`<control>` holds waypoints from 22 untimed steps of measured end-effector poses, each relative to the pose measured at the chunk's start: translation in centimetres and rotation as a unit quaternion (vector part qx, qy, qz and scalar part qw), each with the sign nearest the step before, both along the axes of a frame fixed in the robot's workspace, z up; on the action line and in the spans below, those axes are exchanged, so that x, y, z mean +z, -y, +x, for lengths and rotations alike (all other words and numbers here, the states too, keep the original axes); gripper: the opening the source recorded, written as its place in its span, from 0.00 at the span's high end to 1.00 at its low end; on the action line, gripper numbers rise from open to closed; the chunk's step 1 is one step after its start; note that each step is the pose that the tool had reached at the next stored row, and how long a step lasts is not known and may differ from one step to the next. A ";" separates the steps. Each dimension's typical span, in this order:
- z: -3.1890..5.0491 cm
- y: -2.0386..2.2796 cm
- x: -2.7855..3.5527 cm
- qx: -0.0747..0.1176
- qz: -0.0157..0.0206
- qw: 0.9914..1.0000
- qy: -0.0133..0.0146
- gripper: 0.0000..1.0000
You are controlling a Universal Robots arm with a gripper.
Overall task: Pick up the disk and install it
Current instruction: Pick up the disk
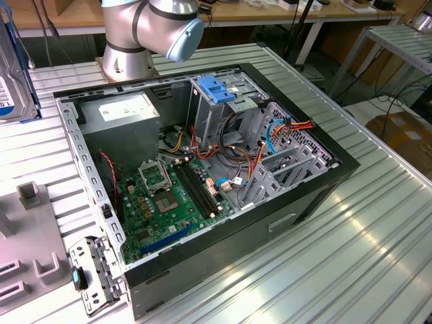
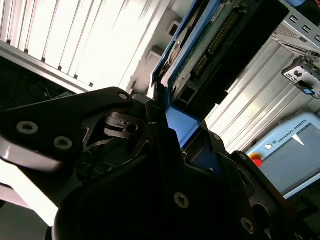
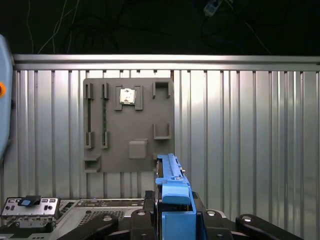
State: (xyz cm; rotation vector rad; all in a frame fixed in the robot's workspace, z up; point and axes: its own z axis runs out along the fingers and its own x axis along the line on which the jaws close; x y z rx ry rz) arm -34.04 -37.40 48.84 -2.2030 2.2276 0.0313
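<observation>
The disk (image 1: 12, 81) hangs above the table at the exterior view's far left edge, silver with a white label and blue side rails. In the second wrist view the disk (image 2: 210, 45) sticks out from my gripper (image 2: 175, 130), whose black fingers are shut on its blue rail. Seen edge-on in the first wrist view, the disk (image 3: 172, 180) rises from my gripper (image 3: 172, 212) above a grey fixture plate (image 3: 127, 125). The open computer case (image 1: 337, 165) lies away from the disk, toward the exterior view's right.
Inside the case are a drive cage with a blue latch plate (image 1: 216, 88), a grey power-supply box (image 1: 125, 111), a green motherboard (image 1: 165, 196) and loose cables. A metal bracket (image 1: 94, 277) lies by the case's near corner. A teach pendant (image 2: 290, 155) rests on the ribbed table.
</observation>
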 end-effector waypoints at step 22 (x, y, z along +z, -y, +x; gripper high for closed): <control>2.35 0.00 0.00 0.000 0.000 1.000 0.000 0.63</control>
